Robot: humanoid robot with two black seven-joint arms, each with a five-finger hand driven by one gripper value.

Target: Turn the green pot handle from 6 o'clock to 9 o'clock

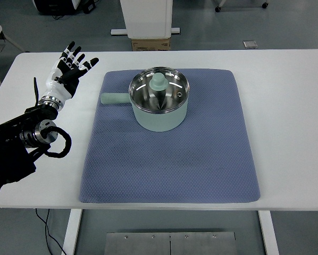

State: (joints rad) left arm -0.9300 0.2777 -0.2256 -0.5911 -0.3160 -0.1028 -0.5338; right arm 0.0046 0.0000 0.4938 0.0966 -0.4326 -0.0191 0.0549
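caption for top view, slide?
Green pot on blue mat, handle pointing left; left hand open beside it.

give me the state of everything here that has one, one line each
pot: upright on the mat, lid on
handle: points to the picture's left, 9 o'clock
lid: glass, seated on the pot, knob up
mat: flat on the table
left hand: open, fingers spread, holds nothing, apart from the handle
right hand: not in view

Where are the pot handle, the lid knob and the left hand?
pot handle (114, 99), top view, mid-handle.
lid knob (159, 81), top view, knob top.
left hand (68, 71), top view, palm.
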